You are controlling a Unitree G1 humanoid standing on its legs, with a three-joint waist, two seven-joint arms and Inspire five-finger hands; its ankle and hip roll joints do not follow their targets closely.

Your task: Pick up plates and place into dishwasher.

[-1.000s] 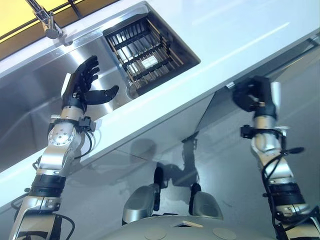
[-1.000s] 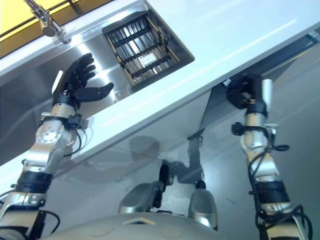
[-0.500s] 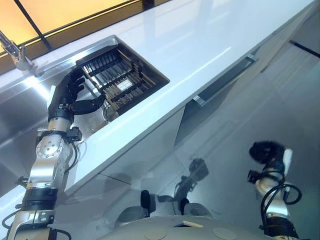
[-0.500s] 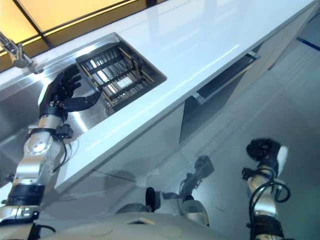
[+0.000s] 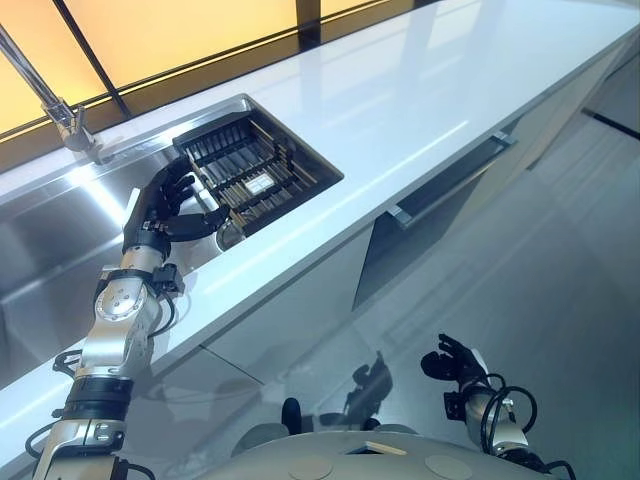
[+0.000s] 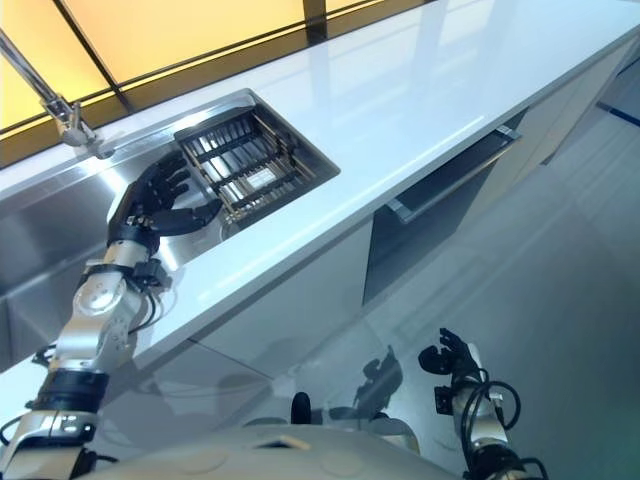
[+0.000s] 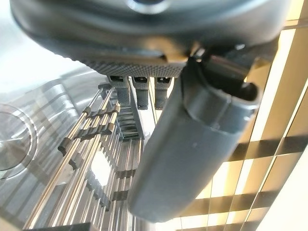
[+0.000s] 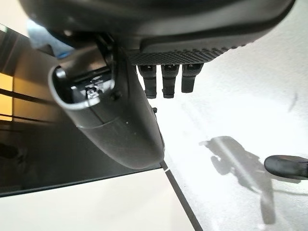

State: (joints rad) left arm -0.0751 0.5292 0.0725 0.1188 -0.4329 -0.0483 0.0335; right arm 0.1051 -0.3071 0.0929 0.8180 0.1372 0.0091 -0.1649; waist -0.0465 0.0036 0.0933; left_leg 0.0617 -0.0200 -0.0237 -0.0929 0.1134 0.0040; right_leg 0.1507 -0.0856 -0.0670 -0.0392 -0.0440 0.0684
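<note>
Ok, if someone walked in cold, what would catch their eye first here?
Probably the left hand, fingers spread open above the steel sink, right beside the dark wire rack set into it. Next, the long white counter running across the scene, with the right hand hanging low near the floor, open and empty.

Kitchen, steel sink (image 5: 60, 240), white counter (image 5: 400, 100), faucet (image 5: 60, 115)

The sink (image 5: 60, 250) runs off the picture's left edge, so its far end is unseen. The faucet (image 5: 45, 95) is cut off at the top. The left hand (image 5: 165, 205) covers one corner of the dish rack (image 5: 255, 175). The dishwasher door (image 5: 440, 200) shows at a slant, its inside hidden.
</note>
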